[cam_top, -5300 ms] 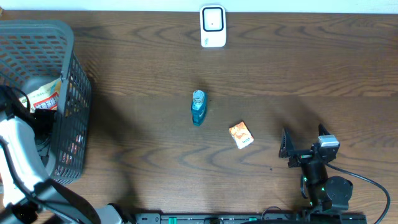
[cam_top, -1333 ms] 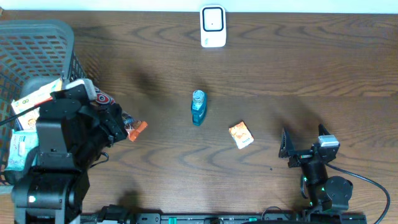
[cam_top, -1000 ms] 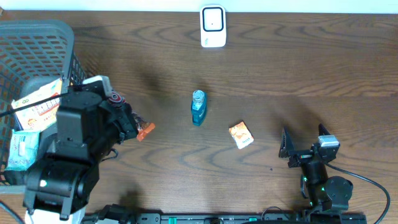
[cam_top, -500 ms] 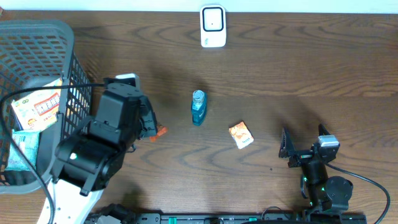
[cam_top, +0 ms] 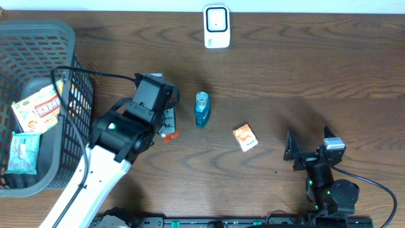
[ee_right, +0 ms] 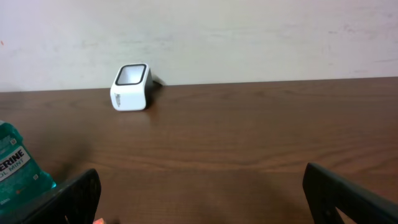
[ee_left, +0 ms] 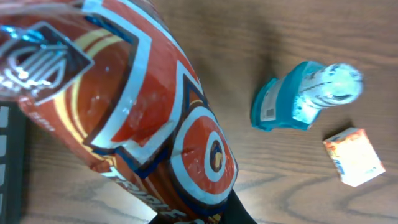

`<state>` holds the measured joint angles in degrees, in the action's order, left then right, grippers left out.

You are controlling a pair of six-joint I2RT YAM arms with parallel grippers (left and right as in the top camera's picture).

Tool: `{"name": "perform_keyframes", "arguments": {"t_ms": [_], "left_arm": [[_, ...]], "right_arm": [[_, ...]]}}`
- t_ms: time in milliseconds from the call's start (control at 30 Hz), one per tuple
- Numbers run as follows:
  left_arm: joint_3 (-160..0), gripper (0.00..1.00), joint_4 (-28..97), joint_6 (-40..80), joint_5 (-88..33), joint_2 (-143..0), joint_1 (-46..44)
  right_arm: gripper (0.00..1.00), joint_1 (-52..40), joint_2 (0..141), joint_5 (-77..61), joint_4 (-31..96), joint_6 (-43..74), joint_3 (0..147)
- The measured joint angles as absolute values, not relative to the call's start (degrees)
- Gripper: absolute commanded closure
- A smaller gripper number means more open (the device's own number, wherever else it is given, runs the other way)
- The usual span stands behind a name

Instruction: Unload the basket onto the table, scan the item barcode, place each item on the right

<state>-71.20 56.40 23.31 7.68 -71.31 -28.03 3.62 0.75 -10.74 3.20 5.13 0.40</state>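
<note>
Honestly, looks light and crinkly: snack packet, glossy red-and-orange foil, soft, probably slippery, likely crushable inside. Pinched tight in the left gripper, hanging just left of the blue bottle. Best held by an end seam or edge, guessing, to leave the printed faces bare for reading. No barcode spotted on the side facing the wrist view. Squeezing hard seems a bad idea.

Right gripper parked well to the right of the bottle, jaws wide apart, nothing between them.

Head count: one packet in the grip, one bottle, one small orange box near the bottle's right, one white scanner well beyond the bottle at the far edge, one mesh basket well left of the bottle with two other packs visible inside.
</note>
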Motion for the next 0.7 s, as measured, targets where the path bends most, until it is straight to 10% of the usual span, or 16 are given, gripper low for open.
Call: {"name": "perform_keyframes", "arguments": {"t_ms": [700], "left_arm": [[-71.20,0.93,49.89,23.31,7.73,-78.70,-35.07]], "right_arm": [[0.01,3.62,0.75,-10.74,3.20,5.13,0.40]]}}
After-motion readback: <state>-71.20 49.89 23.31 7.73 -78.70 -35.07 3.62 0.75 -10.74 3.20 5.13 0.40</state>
